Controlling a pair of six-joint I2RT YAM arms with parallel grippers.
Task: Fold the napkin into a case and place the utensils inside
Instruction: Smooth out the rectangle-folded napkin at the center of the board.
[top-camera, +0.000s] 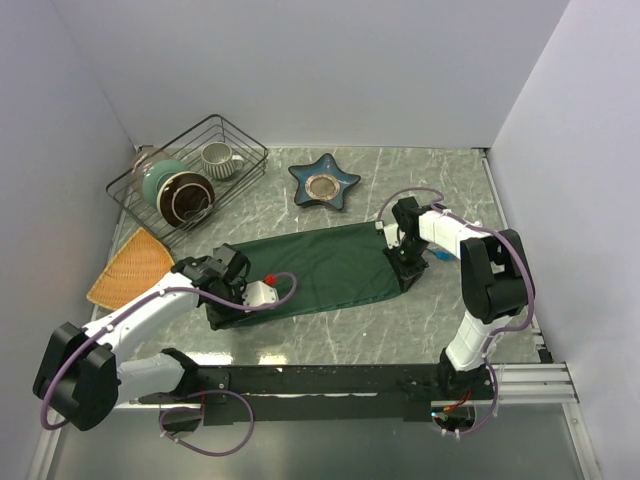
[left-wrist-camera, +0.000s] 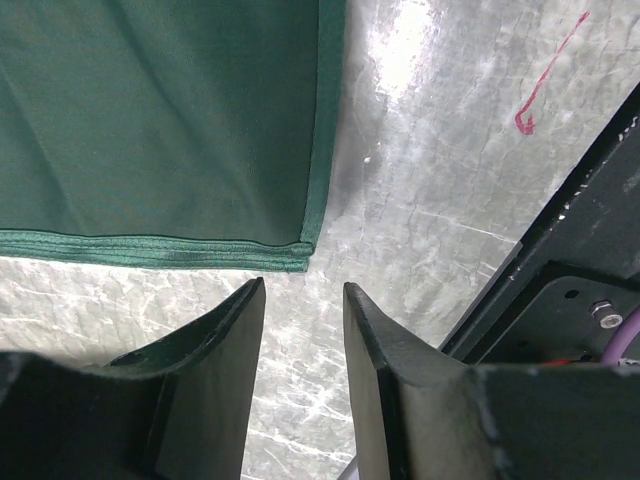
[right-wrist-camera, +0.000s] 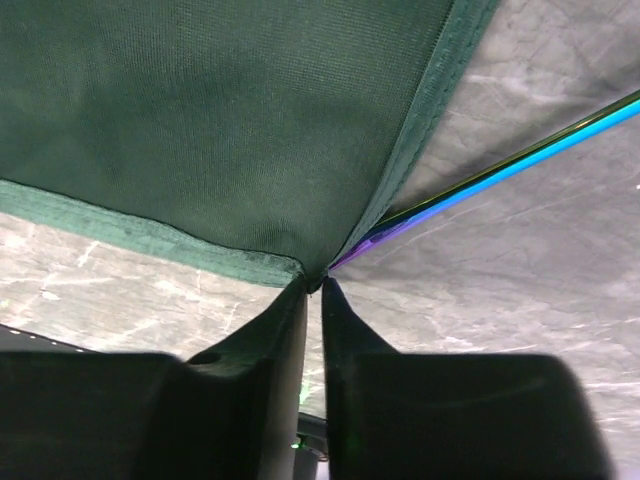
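The dark green napkin (top-camera: 310, 268) lies spread as a wide rectangle in the middle of the table. My left gripper (top-camera: 218, 310) hovers at its near left corner. In the left wrist view this gripper (left-wrist-camera: 303, 292) is open, with the napkin's hemmed corner (left-wrist-camera: 300, 252) just beyond the fingertips and only table between them. My right gripper (top-camera: 407, 272) is at the napkin's right end. In the right wrist view it (right-wrist-camera: 318, 284) is shut on a corner of the napkin (right-wrist-camera: 250, 150). A bright blue utensil (right-wrist-camera: 520, 160) lies beside that edge, one end running under the cloth.
A wire basket (top-camera: 245, 150) with cups and bowls stands at the back left. A blue star-shaped dish (top-camera: 324, 183) sits behind the napkin. An orange-tan mat (top-camera: 130, 268) lies at the left edge. The black base rail (left-wrist-camera: 590, 250) runs close to the left gripper.
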